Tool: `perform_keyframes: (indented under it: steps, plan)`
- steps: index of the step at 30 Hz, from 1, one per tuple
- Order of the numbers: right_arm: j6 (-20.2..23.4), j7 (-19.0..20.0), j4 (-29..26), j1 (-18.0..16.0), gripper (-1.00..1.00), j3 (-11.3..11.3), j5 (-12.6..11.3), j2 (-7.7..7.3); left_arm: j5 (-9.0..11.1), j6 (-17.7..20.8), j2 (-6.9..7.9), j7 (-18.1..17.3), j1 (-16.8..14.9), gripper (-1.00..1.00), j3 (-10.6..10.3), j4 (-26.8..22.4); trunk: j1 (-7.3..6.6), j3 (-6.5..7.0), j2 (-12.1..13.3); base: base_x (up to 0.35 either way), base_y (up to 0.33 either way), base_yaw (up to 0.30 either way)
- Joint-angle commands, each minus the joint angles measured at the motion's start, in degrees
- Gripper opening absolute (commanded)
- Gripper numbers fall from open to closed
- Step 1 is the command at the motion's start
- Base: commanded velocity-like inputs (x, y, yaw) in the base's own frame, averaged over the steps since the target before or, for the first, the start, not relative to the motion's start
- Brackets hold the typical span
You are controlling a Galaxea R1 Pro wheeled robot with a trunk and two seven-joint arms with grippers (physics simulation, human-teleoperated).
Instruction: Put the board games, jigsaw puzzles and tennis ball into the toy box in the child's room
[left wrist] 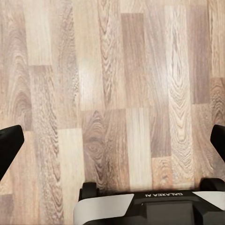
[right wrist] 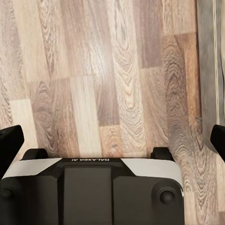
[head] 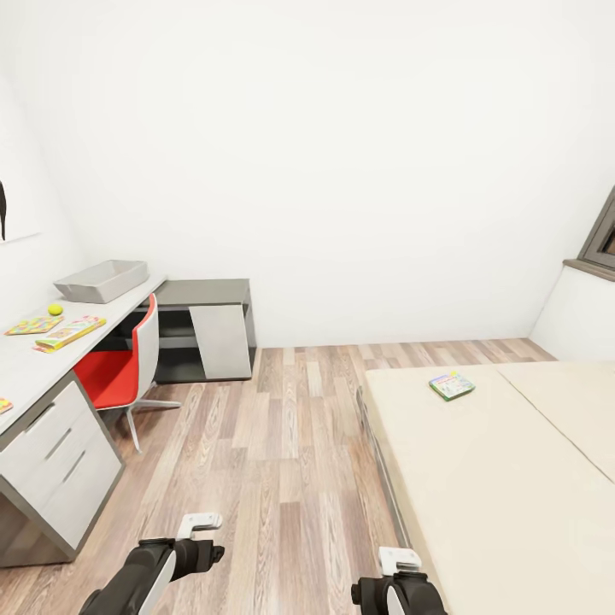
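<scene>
1. Head view: high, facing forward and down across the room; desk (head: 34, 376) left, bed (head: 495, 478) right.
2. Both wrist views: straight down, close over the wood floor (left wrist: 112, 93).
3. Shared: that floor; right wrist also catches the bed edge.

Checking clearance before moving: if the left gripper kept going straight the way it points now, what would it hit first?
The wooden floor. The left wrist view looks straight onto its planks between the open jaws of the left gripper, with nothing in between, though the distance is unclear.

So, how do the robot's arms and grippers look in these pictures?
Both arms are glossy black with white panels. The left arm ends in a white bracket, as does the right arm. Each wrist view shows black fingertips and a white band with reversed GALAXEA lettering.
</scene>
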Motion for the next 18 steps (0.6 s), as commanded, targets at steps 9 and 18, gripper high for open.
perform_keyframes:
  steps: [9,18]
  plan:
    - [0.2,-0.3,0.2,0.0,1.0,0.0,-0.3,0.02,0.1,0.3,-0.13,-0.2,0.0,1.0,0.2,-0.1,0.04,-0.13,-0.1,0.0,0.0,0.0]
    - [-4.1,-0.3,4.7,0.0,1.0,-0.4,-0.3,-0.06,0.1,0.2,-0.21,-0.1,0.0,1.0,0.2,-0.1,0.04,-0.13,-0.1,0.0,0.0,0.0]
